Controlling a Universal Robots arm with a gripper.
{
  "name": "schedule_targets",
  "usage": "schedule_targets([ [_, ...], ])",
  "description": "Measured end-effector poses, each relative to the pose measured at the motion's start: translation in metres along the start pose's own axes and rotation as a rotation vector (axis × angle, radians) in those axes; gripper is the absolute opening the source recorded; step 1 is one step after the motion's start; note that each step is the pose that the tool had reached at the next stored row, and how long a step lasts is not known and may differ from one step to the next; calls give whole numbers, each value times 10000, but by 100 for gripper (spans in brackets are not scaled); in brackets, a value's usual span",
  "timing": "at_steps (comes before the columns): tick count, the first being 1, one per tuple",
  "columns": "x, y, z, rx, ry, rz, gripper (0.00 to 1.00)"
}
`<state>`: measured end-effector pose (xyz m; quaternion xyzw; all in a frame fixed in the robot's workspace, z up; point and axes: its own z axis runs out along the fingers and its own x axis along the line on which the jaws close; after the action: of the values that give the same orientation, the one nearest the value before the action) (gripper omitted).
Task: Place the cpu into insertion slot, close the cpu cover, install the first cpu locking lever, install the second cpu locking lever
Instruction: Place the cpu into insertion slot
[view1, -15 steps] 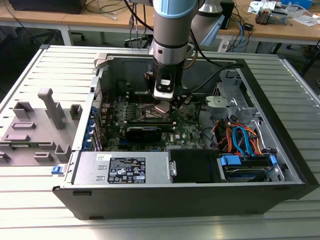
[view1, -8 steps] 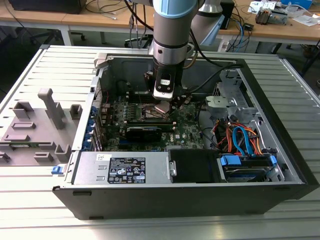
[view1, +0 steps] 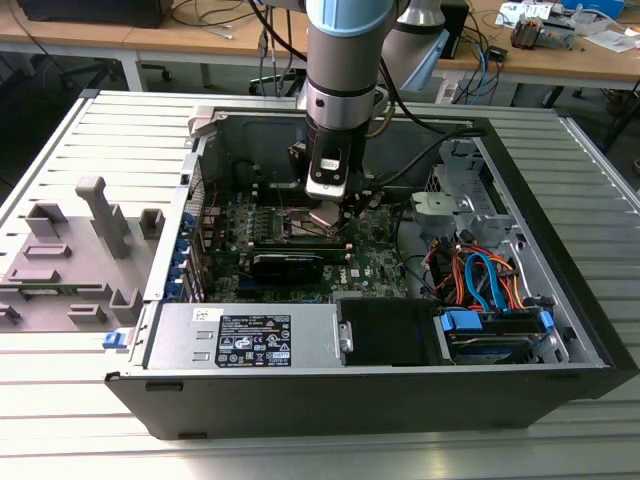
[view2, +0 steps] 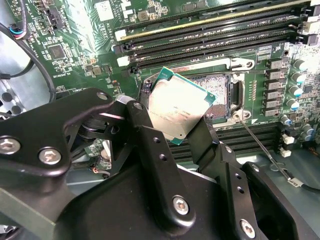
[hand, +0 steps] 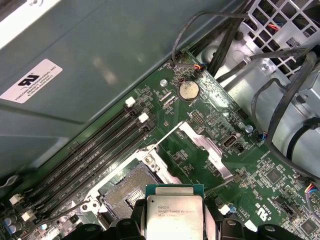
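My gripper (view1: 327, 214) hangs inside the open computer case, shut on the cpu (view2: 177, 109), a small square chip with a silvery top. The chip is held tilted just above the insertion slot (view2: 216, 94), a dark square socket with a metal rim on the green motherboard (view1: 372, 266). In the first wrist view the cpu (hand: 175, 214) sits between the black fingers (hand: 216, 226), with the insertion slot (hand: 127, 187) uncovered beside it. The silvery cpu cover (hand: 204, 145) stands swung open beside the socket. A thin locking lever (view2: 260, 145) sticks out from the socket's edge.
Long black memory slots (view2: 210, 35) run beside the socket. A graphics card (view1: 290, 262), a power supply (view1: 250, 336) and bundled orange and blue cables (view1: 480, 275) fill the case. A grey fixture (view1: 70, 250) lies on the table at the exterior view's left.
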<state>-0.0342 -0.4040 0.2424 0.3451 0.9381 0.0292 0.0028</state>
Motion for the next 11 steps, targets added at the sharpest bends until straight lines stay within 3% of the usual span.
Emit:
schedule_targets([
  [11, 0, 0, 0, -2, -7, 139, 55],
])
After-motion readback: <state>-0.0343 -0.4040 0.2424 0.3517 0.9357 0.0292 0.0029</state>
